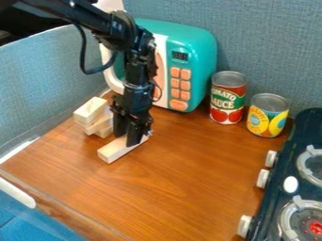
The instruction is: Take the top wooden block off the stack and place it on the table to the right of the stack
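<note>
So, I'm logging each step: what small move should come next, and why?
Probably a slow, slight lift straight up: the gripper is down at the wooden block, its hold can't be confirmed from here, and the piled blocks sit close by.

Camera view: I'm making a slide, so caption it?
Gripper at a wooden block, near piled blocks and a toy microwave.

Black is worn by the arm (129,56) and gripper (127,136), pale cream by the wooden blocks (112,151). The tabletop (189,188) is streaked with orange-brown grain. The toy microwave (204,52) is coloured teal, its front edged in white, its buttons (180,104) tinted coral. One can (228,96) is wrapped in red, green and white, another (269,115) in yellow and blue. The panels (267,42) are flecked grey-blue
</note>
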Robot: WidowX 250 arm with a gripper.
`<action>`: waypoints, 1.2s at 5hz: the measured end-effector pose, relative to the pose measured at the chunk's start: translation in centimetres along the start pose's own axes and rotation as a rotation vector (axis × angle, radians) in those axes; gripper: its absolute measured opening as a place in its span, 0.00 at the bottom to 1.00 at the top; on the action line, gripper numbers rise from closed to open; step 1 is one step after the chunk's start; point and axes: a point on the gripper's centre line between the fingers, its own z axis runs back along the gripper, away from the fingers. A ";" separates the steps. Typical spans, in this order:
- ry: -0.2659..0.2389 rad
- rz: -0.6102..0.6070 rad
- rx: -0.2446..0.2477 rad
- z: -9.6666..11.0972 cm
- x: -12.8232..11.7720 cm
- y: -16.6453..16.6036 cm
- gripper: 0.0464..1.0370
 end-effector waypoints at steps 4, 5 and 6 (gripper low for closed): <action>-0.093 0.067 -0.053 4.1 -1.5 0.2 0.97; -0.150 0.098 -0.018 7.7 -2.7 0.4 0.96; -0.182 0.098 -0.014 8.9 -3.4 0.1 0.96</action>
